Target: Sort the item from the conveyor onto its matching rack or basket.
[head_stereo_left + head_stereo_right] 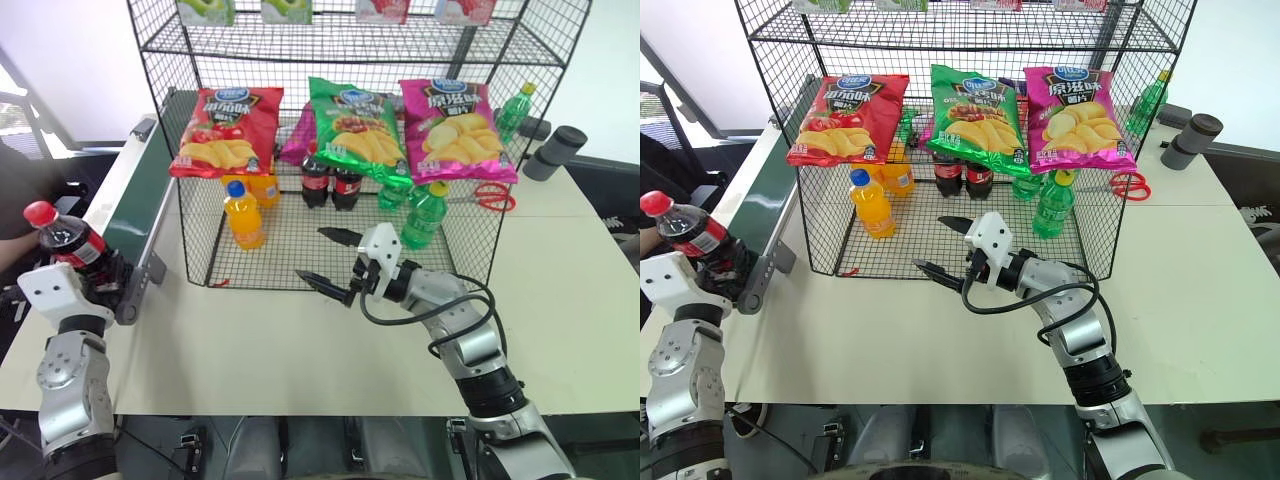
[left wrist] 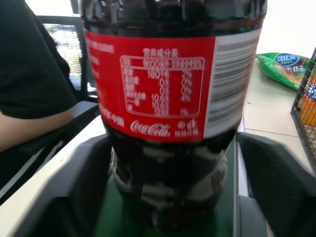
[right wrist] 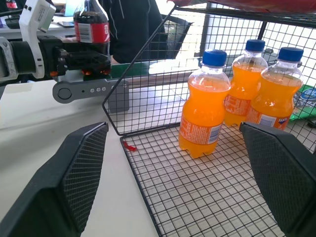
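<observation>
left tool closing on the cola at the belt end, sorting not yet done

the cola bottle (image 1: pixel 66 236) stands upright with its lower body between the left tool's closing jaws, over the near end of the conveyor (image 1: pixel 135 215); judging by this, pickup is still under way and delivery remains. the right tool (image 1: pixel 335 262), jaws spread wide and holding nothing, hangs at the front edge of the wire basket (image 1: pixel 290 250) on the desk (image 1: pixel 300 340), well apart from the left tool. two matching colas (image 1: pixel 331 181) stand just beyond it on the basket floor, the likely spot for this one.
</observation>
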`<state>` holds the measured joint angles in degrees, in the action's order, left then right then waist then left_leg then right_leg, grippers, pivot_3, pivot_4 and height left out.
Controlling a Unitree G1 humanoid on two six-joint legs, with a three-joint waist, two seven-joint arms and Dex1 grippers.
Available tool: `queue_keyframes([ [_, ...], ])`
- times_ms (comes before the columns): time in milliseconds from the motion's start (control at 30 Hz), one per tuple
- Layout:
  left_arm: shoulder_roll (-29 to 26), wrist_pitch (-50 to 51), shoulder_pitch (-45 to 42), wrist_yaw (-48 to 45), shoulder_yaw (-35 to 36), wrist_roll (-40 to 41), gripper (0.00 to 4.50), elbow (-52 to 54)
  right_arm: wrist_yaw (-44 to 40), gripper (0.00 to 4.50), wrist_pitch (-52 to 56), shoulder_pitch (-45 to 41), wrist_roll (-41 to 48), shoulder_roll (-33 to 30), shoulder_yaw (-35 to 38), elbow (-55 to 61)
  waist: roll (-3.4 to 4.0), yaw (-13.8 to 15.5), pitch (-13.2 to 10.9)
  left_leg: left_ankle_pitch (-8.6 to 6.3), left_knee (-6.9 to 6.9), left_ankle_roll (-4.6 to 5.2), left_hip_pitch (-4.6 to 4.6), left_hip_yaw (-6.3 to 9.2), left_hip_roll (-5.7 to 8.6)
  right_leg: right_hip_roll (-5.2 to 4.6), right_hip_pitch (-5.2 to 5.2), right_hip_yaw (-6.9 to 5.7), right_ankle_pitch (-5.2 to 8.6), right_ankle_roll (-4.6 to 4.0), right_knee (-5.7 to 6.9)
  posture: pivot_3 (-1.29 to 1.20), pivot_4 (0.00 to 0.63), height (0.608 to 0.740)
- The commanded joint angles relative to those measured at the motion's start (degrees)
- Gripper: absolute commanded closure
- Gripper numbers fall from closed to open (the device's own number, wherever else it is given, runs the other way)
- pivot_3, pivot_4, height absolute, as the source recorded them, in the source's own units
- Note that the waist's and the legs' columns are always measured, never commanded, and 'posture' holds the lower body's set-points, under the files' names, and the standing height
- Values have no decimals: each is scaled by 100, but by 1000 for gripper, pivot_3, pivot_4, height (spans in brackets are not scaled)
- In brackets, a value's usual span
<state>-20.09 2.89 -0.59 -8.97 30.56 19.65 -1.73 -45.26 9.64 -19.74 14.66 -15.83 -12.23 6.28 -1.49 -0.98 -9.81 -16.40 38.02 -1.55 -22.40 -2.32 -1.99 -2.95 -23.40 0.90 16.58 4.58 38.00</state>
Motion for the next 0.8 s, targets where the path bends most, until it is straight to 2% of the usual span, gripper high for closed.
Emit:
queue_keyframes([
  [33,-82,-154,-2,30,124,-9,1827,97,10,0,-95,-49,11,42,-7,105,0,-1,0,0,0,0,0,0,0,0,0,0,0,0,0,0,150,734],
  [300,-134,-164,118,-389,271,612,1829,853,6,0,-93,-60,25,30,-2,108,-5,-3,-2,0,-1,0,-5,0,0,-4,-4,-1,0,-1,-2,0,150,734],
  [433,-462,4,279,-822,322,998,1829,1592,-33,0,-73,-88,59,14,7,128,-9,-6,-3,-1,-5,-1,-13,1,1,-9,-8,-4,1,-2,-10,0,150,734],
  [567,-924,613,333,-1096,383,1598,1829,2281,-101,0,-64,-137,84,-9,21,90,-8,-15,-3,-1,-9,-2,-13,2,6,-18,-8,-6,8,-17,-13,0,150,734],
  [700,-1400,1403,497,-1654,69,2443,1829,3096,-301,0,122,-242,282,-66,85,93,-6,-21,-4,-1,-10,-2,-13,2,11,-23,-7,-6,9,-17,-15,0,150,734],
  [800,-1732,1922,635,-2084,-543,2574,1829,3508,-655,0,763,-287,849,-214,161,320,-3,-8,-6,-1,-12,-2,-13,3,13,-25,-4,-7,9,-18,-19,0,150,734],
])
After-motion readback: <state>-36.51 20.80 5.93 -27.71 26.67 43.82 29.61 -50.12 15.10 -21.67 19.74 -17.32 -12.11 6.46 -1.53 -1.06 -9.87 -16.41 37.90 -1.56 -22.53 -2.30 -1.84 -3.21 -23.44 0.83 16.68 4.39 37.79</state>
